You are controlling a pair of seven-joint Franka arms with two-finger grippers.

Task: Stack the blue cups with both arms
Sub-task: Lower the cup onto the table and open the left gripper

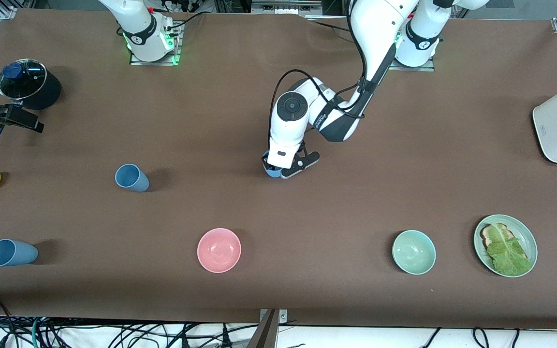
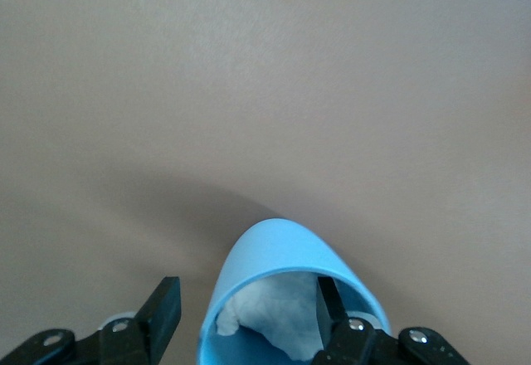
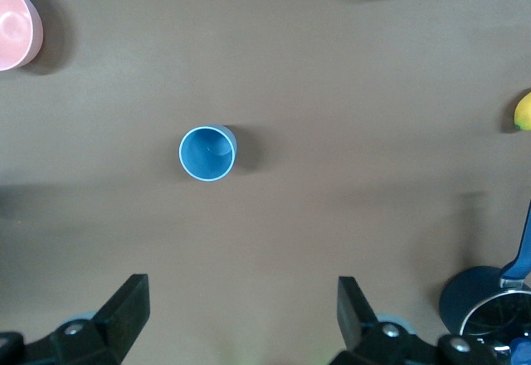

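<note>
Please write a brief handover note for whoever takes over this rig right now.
Left gripper: down at mid-table, one finger inside and one outside the rim of a blue cup, jaws opening to let go of it.
Right gripper: open, empty, high up near the pot; the second cup stands upright on the table.
Third cup: near the front edge at the right arm's end.
Done: nothing stacked.
Left: grasp, lift and nest the other two.

Cup (image 1: 132, 178) farther than bowl (image 1: 219, 250).
</note>
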